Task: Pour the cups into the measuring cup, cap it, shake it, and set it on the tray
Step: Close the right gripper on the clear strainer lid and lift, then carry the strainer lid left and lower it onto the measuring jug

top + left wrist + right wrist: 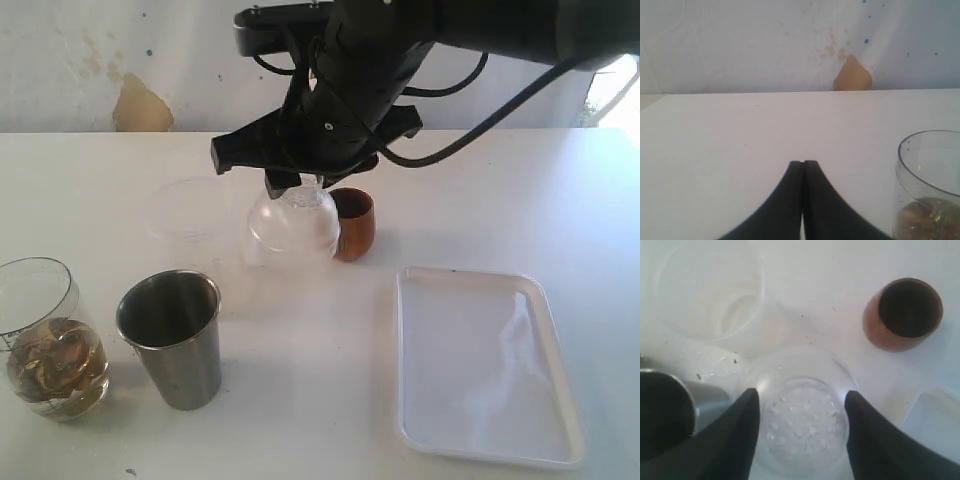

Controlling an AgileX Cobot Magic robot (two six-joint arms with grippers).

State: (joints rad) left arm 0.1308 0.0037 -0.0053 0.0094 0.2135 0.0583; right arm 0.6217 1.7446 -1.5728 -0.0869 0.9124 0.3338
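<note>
The measuring cup (45,340) stands at the front left, uncapped, with brownish pieces in its bottom; it also shows in the left wrist view (927,190). Next to it is the steel tumbler (172,335), upright. The brown wooden cup (353,223) stands upright mid-table and looks empty from above (902,312). A clear domed lid with a perforated top (293,222) is held up above the table. My right gripper (801,397) is closed on that lid (807,425), one finger on each side. My left gripper (802,165) is shut on nothing, well above bare table beside the measuring cup.
The white tray (485,365) lies at the front right, its corner showing in the right wrist view (935,415). A frosted unmarked plastic cup (190,210) stands left of the lid. The right arm (380,60) reaches across the middle from the upper right.
</note>
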